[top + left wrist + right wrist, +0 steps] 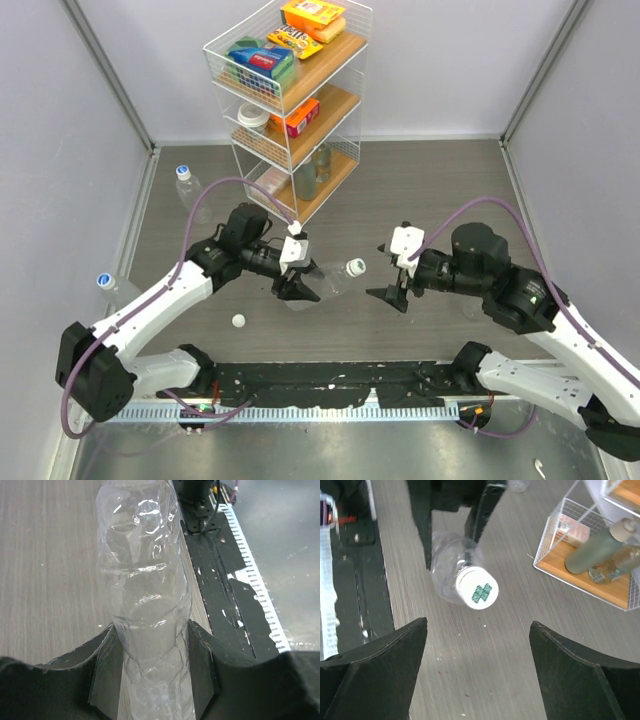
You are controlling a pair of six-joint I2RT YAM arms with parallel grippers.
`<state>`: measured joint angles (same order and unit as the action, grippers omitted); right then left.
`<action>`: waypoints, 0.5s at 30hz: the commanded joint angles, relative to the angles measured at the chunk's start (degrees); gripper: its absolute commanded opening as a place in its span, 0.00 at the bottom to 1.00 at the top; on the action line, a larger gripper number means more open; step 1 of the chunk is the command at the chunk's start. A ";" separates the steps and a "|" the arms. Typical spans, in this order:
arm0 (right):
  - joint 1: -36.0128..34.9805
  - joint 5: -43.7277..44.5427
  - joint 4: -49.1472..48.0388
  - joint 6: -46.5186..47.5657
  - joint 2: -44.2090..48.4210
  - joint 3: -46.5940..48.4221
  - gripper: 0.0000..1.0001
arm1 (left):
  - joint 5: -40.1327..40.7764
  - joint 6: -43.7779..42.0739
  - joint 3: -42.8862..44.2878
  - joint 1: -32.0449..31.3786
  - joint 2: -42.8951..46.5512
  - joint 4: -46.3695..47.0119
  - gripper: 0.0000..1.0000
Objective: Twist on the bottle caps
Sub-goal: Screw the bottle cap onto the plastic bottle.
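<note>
Well, out at the worktop's 9 o'clock edge a spare bottle stood half cut off by the wall, and a second one waited toward 11 o'clock. A loose cap lay at 7 o'clock from the left arm, well apart from everything.

Centre stage, the left jaws were clamped on the ribbed body of a clear bottle, one pad on each flank, neck aimed toward 3 o'clock. It looked empty, so I judged it very light, thin-walled and easy to crush. The plastic looked slick too, with the ribs giving the only real purchase. The mid-body hold seemed sensible, and squeezing harder would likely dent it.

At the neck sat a white cap with a green mark on its face. It looked small and stiff, best taken across its rim, and a twist could spin the whole bottle in the pads. The right arm's jaws stood wide apart, facing the cap but clear of it.

Hard to make out: whether that cap was threaded tight or merely resting, since the neck hid behind it. The bottle's base was hidden behind the left jaws. The bottle was held clear of the worktop.
</note>
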<state>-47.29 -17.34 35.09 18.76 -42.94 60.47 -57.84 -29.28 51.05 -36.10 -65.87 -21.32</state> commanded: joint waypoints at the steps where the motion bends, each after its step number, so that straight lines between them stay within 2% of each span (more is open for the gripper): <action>1: 0.00 -9.45 8.74 20.24 -3.81 6.31 0.88 | -8.95 -10.43 3.44 2.17 -2.77 -11.10 0.00; 6: 0.18 -11.05 18.51 31.84 -10.66 12.64 0.87 | -8.51 -15.02 5.11 3.14 -4.01 -16.65 0.00; 10: 0.27 -13.06 22.73 34.93 -15.14 17.30 0.85 | -7.81 -15.63 5.20 3.14 -3.83 -17.35 0.00; 15: 0.35 -14.03 22.92 34.85 -17.70 18.63 0.83 | -8.60 -15.63 5.29 3.23 -3.83 -17.35 0.00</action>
<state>-47.11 -28.75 55.61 50.30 -59.55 76.34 -63.59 -43.03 54.11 -33.23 -70.26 -37.47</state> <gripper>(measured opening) 0.835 0.509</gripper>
